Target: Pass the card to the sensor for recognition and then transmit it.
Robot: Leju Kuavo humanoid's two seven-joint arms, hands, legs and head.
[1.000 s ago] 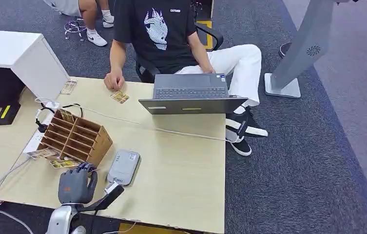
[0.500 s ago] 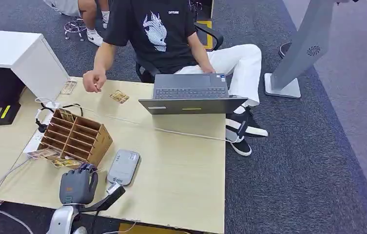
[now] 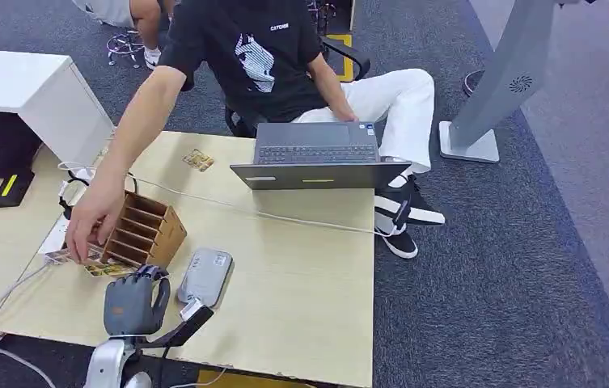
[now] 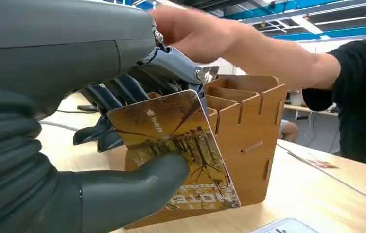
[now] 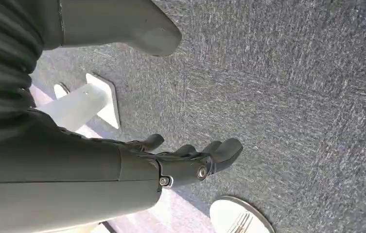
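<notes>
My left hand (image 3: pixel 133 303) is at the table's near edge, just in front of the wooden card rack (image 3: pixel 145 229). In the left wrist view its thumb (image 4: pixel 122 191) and fingers pinch a yellow-brown printed card (image 4: pixel 176 150), held up in front of the rack (image 4: pixel 244 136). The grey card sensor (image 3: pixel 205 276) lies flat on the table right beside that hand. My right hand (image 5: pixel 171 162) hangs over grey carpet with its fingers apart and nothing in them.
A seated person reaches across the table, their hand (image 3: pixel 89 230) on the loose cards (image 3: pixel 105 270) left of the rack. An open laptop (image 3: pixel 317 158), its cable, and another card (image 3: pixel 198 160) lie on the far side. A white cabinet (image 3: pixel 34 93) stands at the left.
The person's hand left the card at the far edge and reached down to the cards beside the rack. My left hand shifted slightly toward the sensor.
</notes>
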